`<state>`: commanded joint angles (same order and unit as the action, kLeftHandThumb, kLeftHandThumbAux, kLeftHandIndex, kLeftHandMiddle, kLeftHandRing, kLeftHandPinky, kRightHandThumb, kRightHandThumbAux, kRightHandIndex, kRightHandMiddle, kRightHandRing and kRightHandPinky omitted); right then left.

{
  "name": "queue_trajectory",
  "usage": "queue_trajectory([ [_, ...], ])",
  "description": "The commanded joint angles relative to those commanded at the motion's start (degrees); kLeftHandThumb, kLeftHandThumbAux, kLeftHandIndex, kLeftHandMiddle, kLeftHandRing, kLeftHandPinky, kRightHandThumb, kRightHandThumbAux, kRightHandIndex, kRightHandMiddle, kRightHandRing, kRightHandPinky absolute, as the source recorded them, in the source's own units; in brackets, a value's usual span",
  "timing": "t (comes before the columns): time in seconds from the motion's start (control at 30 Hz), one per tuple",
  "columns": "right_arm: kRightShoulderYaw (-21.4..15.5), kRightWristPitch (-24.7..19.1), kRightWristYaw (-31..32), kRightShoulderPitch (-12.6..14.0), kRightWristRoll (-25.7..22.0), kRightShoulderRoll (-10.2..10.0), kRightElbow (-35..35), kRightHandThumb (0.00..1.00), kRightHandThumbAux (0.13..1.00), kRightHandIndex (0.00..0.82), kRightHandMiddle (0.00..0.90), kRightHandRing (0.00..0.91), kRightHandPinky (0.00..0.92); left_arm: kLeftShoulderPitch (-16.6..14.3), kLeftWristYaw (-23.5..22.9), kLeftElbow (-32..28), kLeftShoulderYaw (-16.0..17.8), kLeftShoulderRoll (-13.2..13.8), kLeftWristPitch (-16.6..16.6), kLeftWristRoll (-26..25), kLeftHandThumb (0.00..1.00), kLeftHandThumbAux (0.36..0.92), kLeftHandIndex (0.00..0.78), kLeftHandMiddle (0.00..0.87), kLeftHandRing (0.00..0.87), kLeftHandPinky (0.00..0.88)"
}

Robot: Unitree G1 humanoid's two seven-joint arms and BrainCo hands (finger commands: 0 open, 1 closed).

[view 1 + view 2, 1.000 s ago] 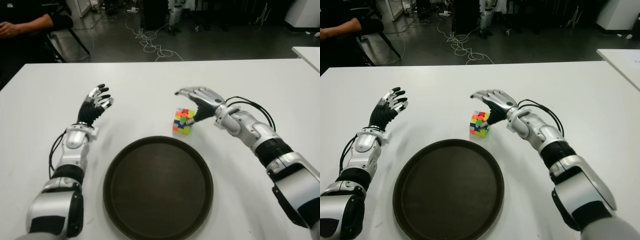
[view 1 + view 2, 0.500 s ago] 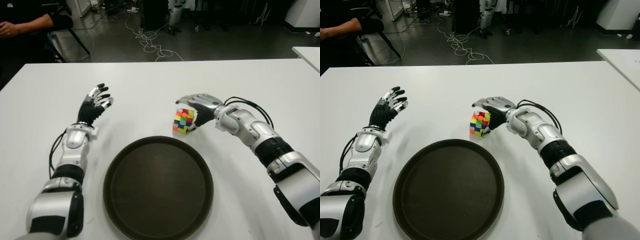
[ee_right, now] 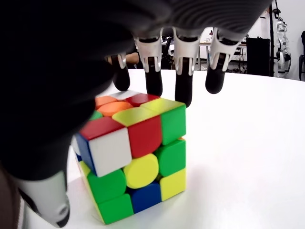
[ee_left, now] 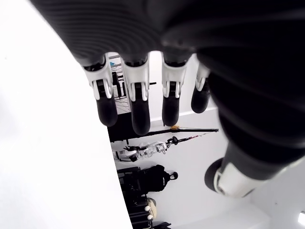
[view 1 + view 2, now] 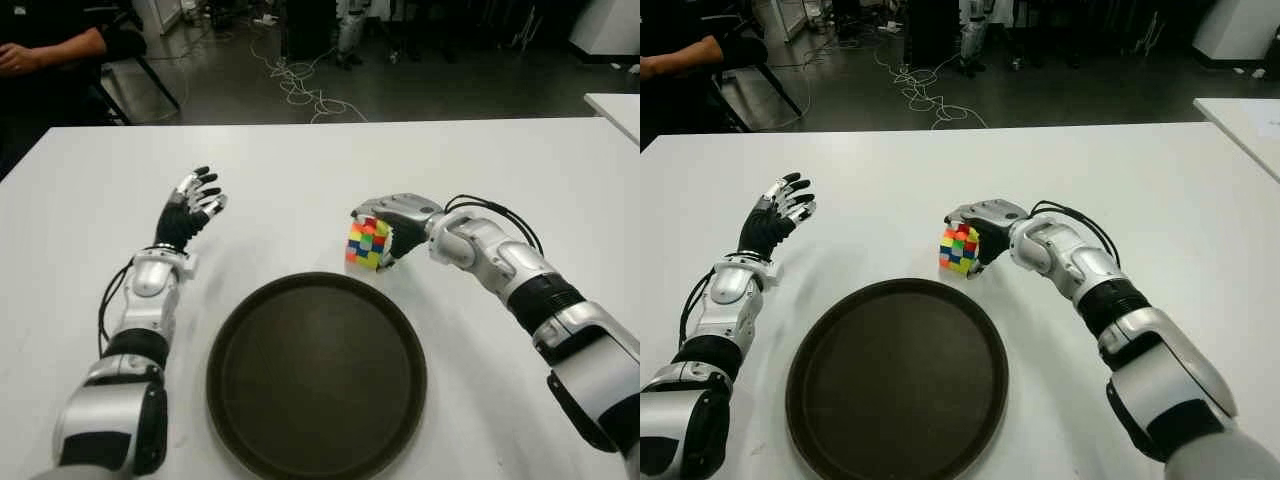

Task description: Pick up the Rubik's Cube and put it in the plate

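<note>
Rubik's Cube point(image 5: 367, 243) sits on the white table point(image 5: 300, 170) just beyond the far rim of the dark round plate point(image 5: 316, 372), a little toward the robot's right of the plate's middle, and it looks slightly tilted, though it is hard to tell whether any edge is off the table. The right hand point(image 5: 393, 222) is cupped over it from the right side, palm turned down and toward the plate, with the forearm reaching in diagonally from the near right. In the right wrist view the fingers point(image 3: 183, 86) curve down over the cube's top face, their tips at or just past its far top edge, while the thumb point(image 3: 47, 200) comes down alongside the cube's near left side; the hand has lowered around the cube, but firm contact on both sides cannot be confirmed. The left hand point(image 5: 190, 208) shows well to the left of the plate's far edge, raised with its palm turned inward and fingers point(image 4: 136, 100) loosely spread, holding nothing, its forearm running back along the plate's left side.
</note>
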<state>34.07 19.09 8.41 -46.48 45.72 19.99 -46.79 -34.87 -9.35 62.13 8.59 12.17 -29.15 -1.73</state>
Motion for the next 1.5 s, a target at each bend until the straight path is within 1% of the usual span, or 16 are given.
queue_trajectory([
  [0.2,0.0,-0.3,-0.1,-0.1,-0.1,0.1,0.0,0.000,0.729,0.140,0.155,0.173,0.180,-0.1,-0.2,0.1,-0.1,0.1,0.2,0.1,0.229,0.701,0.075,0.152,0.149,0.173],
  [0.4,0.2,-0.2,-1.3,-0.1,0.0,0.1,-0.5,0.000,0.730,0.146,0.164,0.181,0.186,-0.2,-0.1,0.3,-0.2,0.2,0.4,0.3,0.238,0.699,0.078,0.156,0.153,0.165],
  [0.73,0.6,-1.0,-1.7,-0.3,0.5,-0.1,-1.0,0.000,0.712,0.126,0.140,0.148,0.142,0.0,0.6,0.1,-0.6,0.1,-0.2,0.8,0.211,0.676,0.076,0.153,0.147,0.150],
  [1.03,0.9,-1.5,-1.8,-0.3,0.1,-0.6,-1.5,0.000,0.707,0.127,0.139,0.150,0.148,-0.1,0.7,0.2,-0.9,0.2,-0.3,1.0,0.199,0.672,0.074,0.150,0.147,0.157],
  [1.17,1.0,-1.2,-1.7,-0.2,-0.2,-0.8,-1.6,0.000,0.707,0.125,0.135,0.145,0.140,-0.1,0.4,0.1,-0.9,0.2,-0.4,0.9,0.213,0.682,0.074,0.149,0.148,0.163],
  [1.37,1.5,-0.8,-2.5,-0.3,0.1,-1.5,-2.9,0.000,0.720,0.137,0.145,0.159,0.164,-0.2,0.4,0.4,-0.9,0.2,-0.9,0.9,0.232,0.686,0.077,0.152,0.154,0.177],
  [1.5,1.9,-0.3,-3.4,-0.5,0.2,-1.9,-4.2,0.000,0.723,0.148,0.156,0.173,0.175,-0.3,0.5,0.6,-1.0,0.2,-1.1,1.0,0.237,0.677,0.079,0.155,0.156,0.170],
])
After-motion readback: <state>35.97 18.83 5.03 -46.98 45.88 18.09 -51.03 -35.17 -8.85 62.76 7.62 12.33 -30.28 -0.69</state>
